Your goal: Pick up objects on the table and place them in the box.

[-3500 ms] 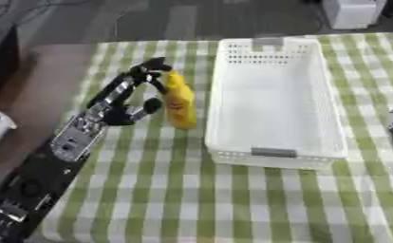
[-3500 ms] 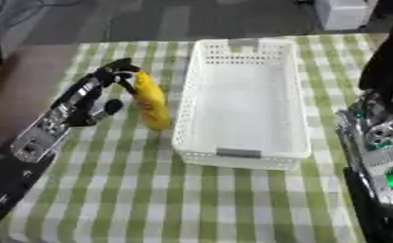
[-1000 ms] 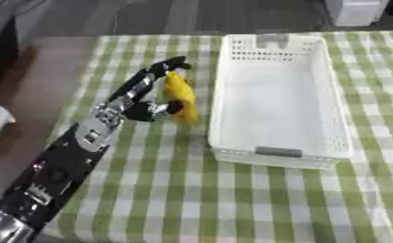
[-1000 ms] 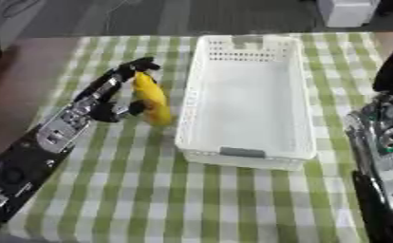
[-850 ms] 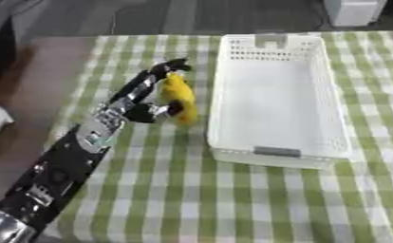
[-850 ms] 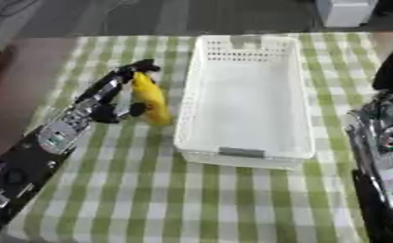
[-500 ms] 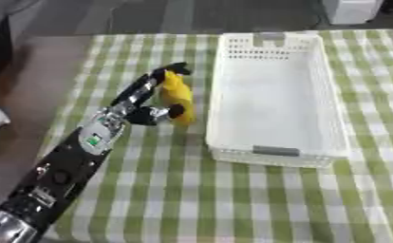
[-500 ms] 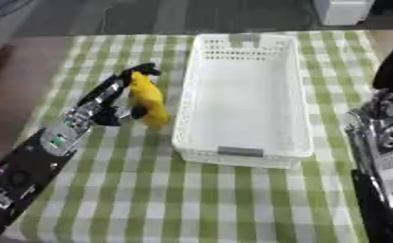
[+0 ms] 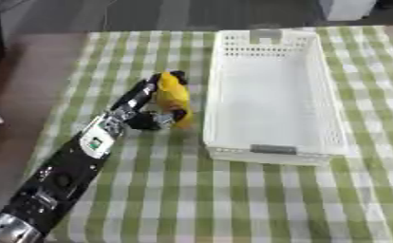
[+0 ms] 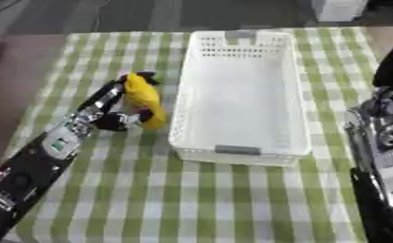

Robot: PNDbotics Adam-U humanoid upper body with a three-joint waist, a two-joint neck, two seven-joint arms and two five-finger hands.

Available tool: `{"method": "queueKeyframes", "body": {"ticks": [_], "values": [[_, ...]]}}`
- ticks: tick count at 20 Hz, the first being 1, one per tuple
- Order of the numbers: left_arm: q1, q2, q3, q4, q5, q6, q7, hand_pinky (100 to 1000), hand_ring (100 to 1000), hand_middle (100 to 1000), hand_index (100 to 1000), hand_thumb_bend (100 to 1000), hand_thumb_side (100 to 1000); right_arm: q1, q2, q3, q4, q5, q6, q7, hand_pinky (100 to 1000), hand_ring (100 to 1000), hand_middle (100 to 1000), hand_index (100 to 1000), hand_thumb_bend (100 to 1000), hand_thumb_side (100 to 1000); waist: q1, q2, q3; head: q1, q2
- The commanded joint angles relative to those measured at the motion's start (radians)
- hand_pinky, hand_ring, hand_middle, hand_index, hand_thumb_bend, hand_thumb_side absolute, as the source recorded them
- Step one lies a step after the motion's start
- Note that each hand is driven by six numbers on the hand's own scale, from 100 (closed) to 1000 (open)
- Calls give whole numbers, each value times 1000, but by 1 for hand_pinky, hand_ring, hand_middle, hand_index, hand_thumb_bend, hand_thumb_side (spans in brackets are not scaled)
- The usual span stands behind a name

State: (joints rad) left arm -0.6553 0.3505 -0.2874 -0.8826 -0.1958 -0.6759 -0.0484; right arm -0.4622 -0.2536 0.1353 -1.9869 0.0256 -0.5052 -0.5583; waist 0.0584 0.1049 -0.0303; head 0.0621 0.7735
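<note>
Reaching up from the lower left, the left arm (image 9: 63,175) is stretched across the green-and-white checked cloth (image 9: 191,199), and the left hand (image 9: 150,107) is seen curled round a yellow object (image 9: 173,97). The object is long and rounded, with its upper end just beyond the fingertips and its lower end near the thumb side of the hand; fingers are wrapped over its left flank and a dark thumb (image 9: 163,119) is pressed over the front of its lower part. Whether the object is lifted off the cloth or resting on it cannot be told.

Just to the right of the hand and the held object a white perforated box (image 9: 270,142) is set lengthwise on the cloth, its long near wall almost alongside the object, though contact between them cannot be made out. Nothing is seen inside the box.

At the right edge of the right eye view a silver-and-black part of the right arm (image 10: 387,142) is visible, well apart from the left hand and beyond the box; the right hand itself is not shown.
</note>
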Motion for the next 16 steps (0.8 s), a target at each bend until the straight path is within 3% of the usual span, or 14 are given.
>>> {"method": "queueKeyframes", "body": {"ticks": [1,3,5,7,10,16], "values": [[-10,7,20,0,36,17,35,124,100,413,660,100,643,-22,3,-3,-13,-6,3,4,419,632,694,762,100,948,-5,-10,-4,8,-3],[-9,4,21,4,63,21,64,100,100,291,548,100,584,-23,5,-4,-13,-8,2,4,419,632,694,762,100,946,-5,-10,-6,12,-3],[-8,3,23,6,86,20,99,100,100,100,431,100,555,-25,6,-4,-13,-9,2,4,419,632,694,762,100,947,-6,-9,-9,16,-3],[-5,6,33,7,88,20,168,100,100,100,382,100,519,-27,8,-5,-13,-10,2,3,419,631,692,762,100,948,-6,-8,-12,21,-3],[-3,9,32,-4,85,30,254,100,100,100,364,100,535,-29,8,-7,-13,-11,0,2,419,631,691,761,100,948,-5,-8,-14,26,-3],[-13,24,14,-68,121,84,280,100,100,100,343,100,547,-18,1,-12,-13,-7,-1,-5,417,630,690,760,100,947,-4,-15,0,28,-3]]}}
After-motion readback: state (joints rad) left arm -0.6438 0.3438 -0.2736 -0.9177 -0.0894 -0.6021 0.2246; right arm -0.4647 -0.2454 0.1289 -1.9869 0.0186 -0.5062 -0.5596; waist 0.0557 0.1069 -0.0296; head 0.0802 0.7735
